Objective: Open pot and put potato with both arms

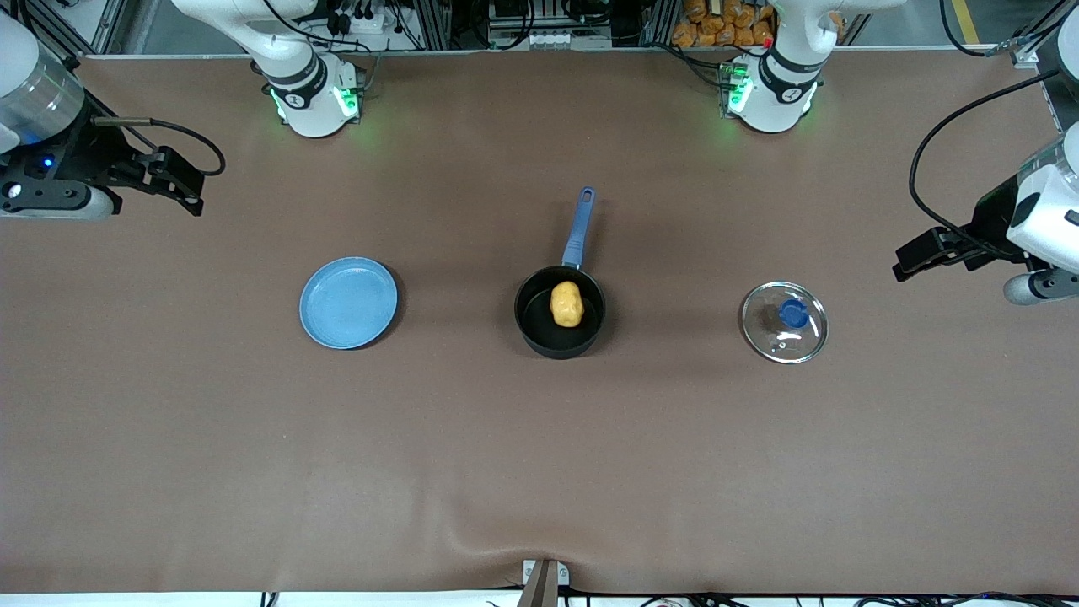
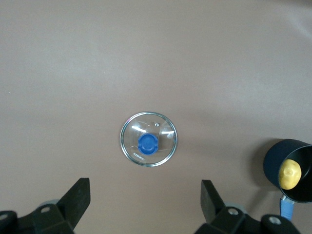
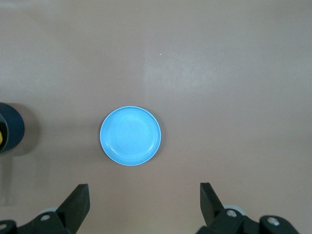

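Observation:
The black pot [image 1: 539, 341] stands uncovered mid-table, its blue handle [image 1: 578, 228] pointing toward the robots' bases. The yellow potato [image 1: 567, 304] lies inside it. The glass lid [image 1: 771, 333] with its blue knob lies flat on the table toward the left arm's end. My left gripper [image 1: 906, 261] is open and empty, raised over the table at that end. The left wrist view shows its gripper [image 2: 146, 195], the lid [image 2: 148, 139], the pot [image 2: 273, 163] and the potato [image 2: 289, 174]. My right gripper [image 1: 187, 190] is open and empty, raised at the right arm's end; it also shows in its own wrist view [image 3: 145, 197].
A flat blue plate [image 1: 348, 303] lies empty between the pot and the right arm's end, also in the right wrist view [image 3: 130, 135], where the pot's edge [image 3: 12, 134] shows. The brown mat covers the whole table.

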